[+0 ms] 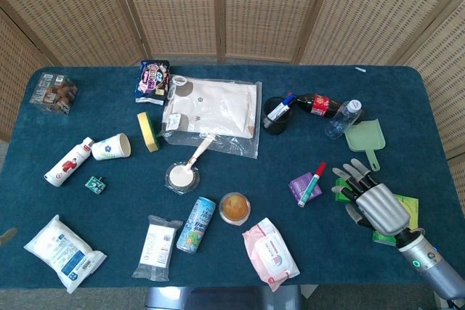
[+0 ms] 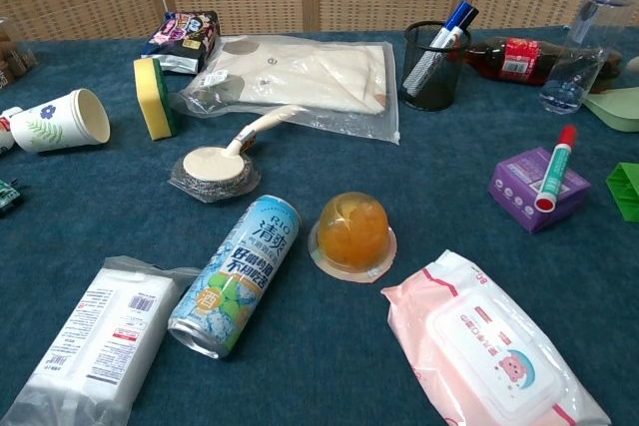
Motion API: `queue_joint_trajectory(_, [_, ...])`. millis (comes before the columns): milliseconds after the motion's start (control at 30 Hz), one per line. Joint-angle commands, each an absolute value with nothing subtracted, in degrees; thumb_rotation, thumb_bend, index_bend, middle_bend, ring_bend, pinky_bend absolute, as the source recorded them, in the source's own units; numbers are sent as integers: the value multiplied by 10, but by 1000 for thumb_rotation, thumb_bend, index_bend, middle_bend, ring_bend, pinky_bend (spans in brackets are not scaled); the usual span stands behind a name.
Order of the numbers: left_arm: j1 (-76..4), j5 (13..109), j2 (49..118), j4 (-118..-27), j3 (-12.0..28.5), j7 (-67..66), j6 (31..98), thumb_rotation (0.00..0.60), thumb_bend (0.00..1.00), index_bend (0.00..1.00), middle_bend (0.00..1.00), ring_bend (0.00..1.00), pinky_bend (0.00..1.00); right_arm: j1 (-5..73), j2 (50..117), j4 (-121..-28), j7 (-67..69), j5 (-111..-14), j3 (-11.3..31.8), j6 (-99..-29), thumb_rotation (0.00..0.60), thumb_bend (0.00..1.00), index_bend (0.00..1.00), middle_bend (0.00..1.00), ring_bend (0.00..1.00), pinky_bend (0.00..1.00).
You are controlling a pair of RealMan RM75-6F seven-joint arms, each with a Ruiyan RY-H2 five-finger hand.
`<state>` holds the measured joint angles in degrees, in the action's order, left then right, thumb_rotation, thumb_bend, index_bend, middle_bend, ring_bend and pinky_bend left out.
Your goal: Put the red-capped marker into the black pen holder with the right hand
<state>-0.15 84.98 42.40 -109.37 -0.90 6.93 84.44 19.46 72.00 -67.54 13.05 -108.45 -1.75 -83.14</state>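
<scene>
Red cap, white barrel: the red-capped marker (image 1: pixel 312 184) is lying propped on a small purple box (image 1: pixel 299 186), cap end pointing away toward the clear bottle, other end toward the robot. So its long axis runs roughly near-to-far with a slight lean to the right at the cap. In the chest view you can see the same thing, marker (image 2: pixel 554 169) resting diagonally across the box top with the cap up.

The right hand (image 1: pixel 370 197) is just to the right of the marker, over the green and red blocks (image 1: pixel 340 189) and the edge of a green tissue pack (image 1: pixel 407 212). Fingers are spread apart and it's holding nothing. It only shows in the head view. Only a fingertip of the left hand is visible, at the head view's left edge, so the right is clearly the one in reach. My guess is it needs to slide left and come across the barrel side-on, since the fingers point nearly crosswise to the marker.

As for containers: the pen holder sits well beyond the marker and a bit left, and already has a blue-capped marker (image 1: pixel 280 109) leaning in it. Right of the holder, a cola bottle (image 1: pixel 315 104) lies on its side.
</scene>
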Motion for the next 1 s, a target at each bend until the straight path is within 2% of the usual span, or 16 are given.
queue_joint_trajectory(33, [-3,849,423,-1095,-9,67,841,600,66,0,0,0,0,212,736,-665,137,-1084,-15,-823,600,549,309,7,0,60])
queue_joint_trajectory(467, [-6,851,422,-1095,-10,69,836,600,66,0,0,0,0,244,744,-671,137,-1072,-15,-808,600,482,335,7,0,91])
queue_joint_trajectory(733, [-7,851,421,-1095,-11,70,833,600,65,0,0,0,0,265,745,-678,125,-1071,-24,-780,600,403,327,0,0,91])
queue_joint_trajectory(1000, [-7,852,420,-1094,-12,73,833,600,65,0,0,0,0,282,762,-670,110,-1073,-25,-771,600,389,340,0,0,91])
